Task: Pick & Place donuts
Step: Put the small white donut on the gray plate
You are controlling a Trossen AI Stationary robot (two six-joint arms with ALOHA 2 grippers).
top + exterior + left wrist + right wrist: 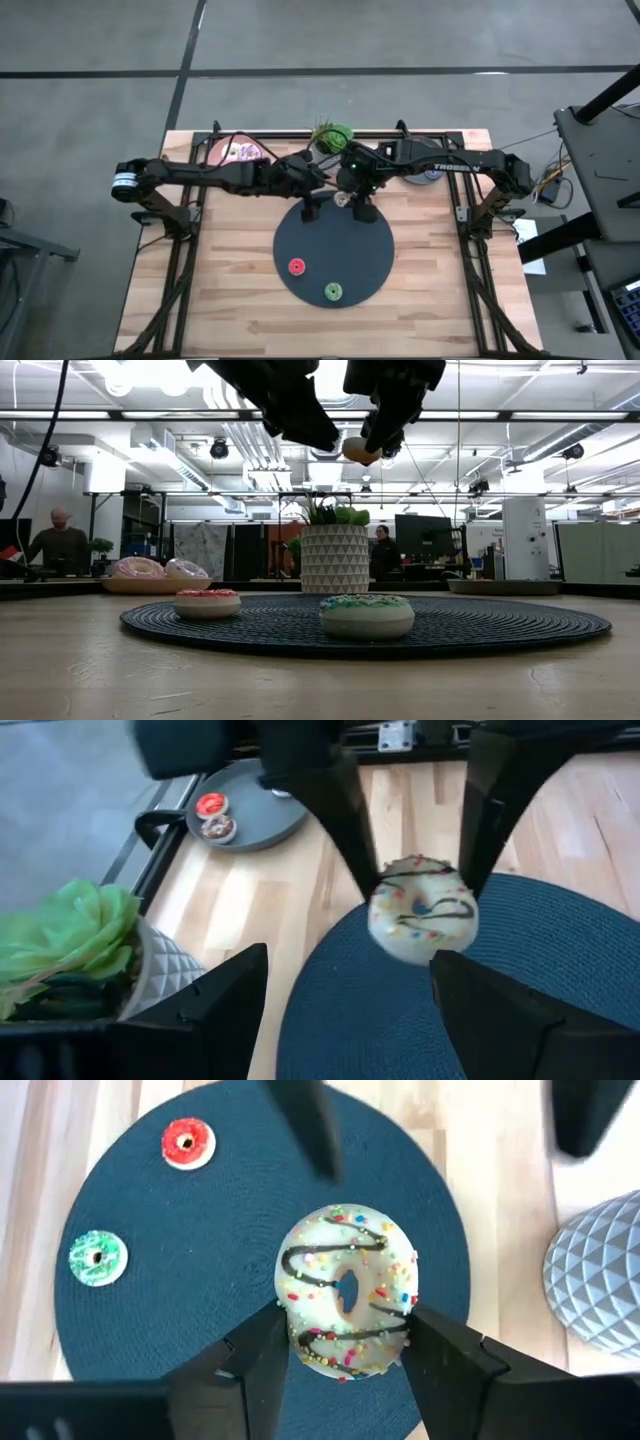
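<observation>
A white donut (348, 1290) with dark drizzle and sprinkles hangs above the dark round disc (370, 250), with my right gripper (350, 1355) shut on it. My left gripper (345, 1010) stands open just to the donut's left, level with it and touching nothing. It also shows as two dark fingers beyond the donut in the right wrist view. A small red donut (296, 266) and a small green donut (333, 291) lie flat on the disc's near part. In the low view the held donut (358, 450) is high above the disc. My right gripper pinches the white donut by two opposite sides of its outer rim (400, 1342) between its two fingers. The fingers slant down from the table's right side. The donut is held nearly flat, frosted face toward the wrist, lifted clear above the disc.
A pink plate (237, 152) with larger donuts sits at the far left. A grey plate (250, 815) at the far right holds a red and a brown donut. A patterned plant pot (330, 135) stands at the far middle, just behind both grippers.
</observation>
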